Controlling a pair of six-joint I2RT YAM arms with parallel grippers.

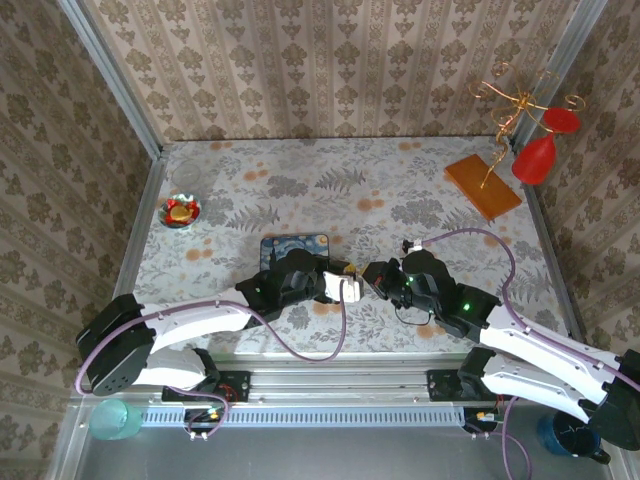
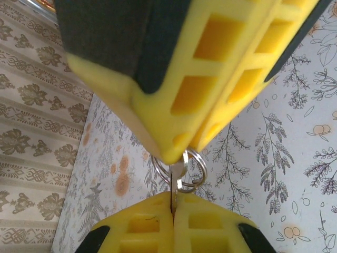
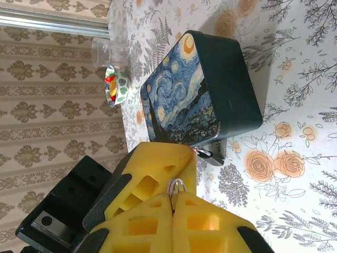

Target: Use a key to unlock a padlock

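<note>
Left tool (image 2: 172, 203) and right tool (image 3: 172, 203) both clamp one small silvery ringed key (image 2: 174, 182), which could twist or drop at release, and the tiny dark padlock (image 3: 212, 155), hanging on the clasp of the blue painted box (image 3: 179, 89), may swing.

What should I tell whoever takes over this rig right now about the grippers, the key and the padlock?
Left gripper: shut on the key.
Right gripper: shut on the key ring, tip to tip with the left one.
Padlock: on the front clasp of the blue box, in neither gripper; too small to tell if its shackle is open.
Done: key picked up.
Left: probably free one gripper to steady the padlock, then insert the key and turn it.
</note>
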